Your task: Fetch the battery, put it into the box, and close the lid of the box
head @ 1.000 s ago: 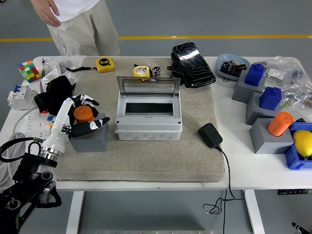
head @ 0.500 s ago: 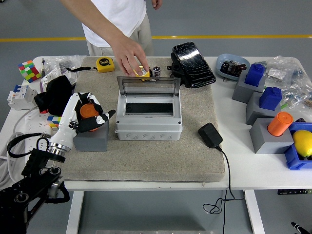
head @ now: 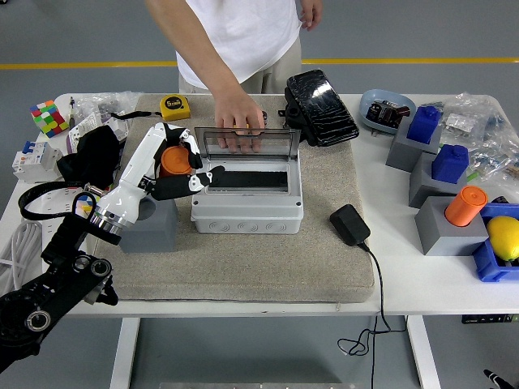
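- Curling around an orange cylindrical battery (head: 173,160), the left hand (head: 180,166) has its white-and-black fingers (head: 203,177) clamped on it, holding it lifted just beside the left edge of the box (head: 247,194).
- Thumb and fingers wrap the battery's side; only its orange top and part of its body show between them.
- Below the hand stands a grey block holder (head: 151,226), matte and square-edged, its top now bare of the battery.
- The box is light grey plastic, rectangular with ribbed detail on its front wall; its dark inside shows through the open top.
- Its lid (head: 246,143), a grey frame with a clear pane, stands upright at the box's far edge.
- A person's hand (head: 238,117) at the far side reaches down behind the lid, fingers showing through the pane.
- Box and holder sit on a beige mat (head: 243,259) with a coarse fabric texture, lying on the white table (head: 422,284).
- A yellow tape measure (head: 174,107) lies at the mat's far edge, and a small black adapter (head: 349,224) with a cable sits near the box's right corner.
- A glossy black pedal-like object (head: 319,105) lies tilted beyond the box's right side.
- Only the tip of the right hand shows, at the bottom right corner.
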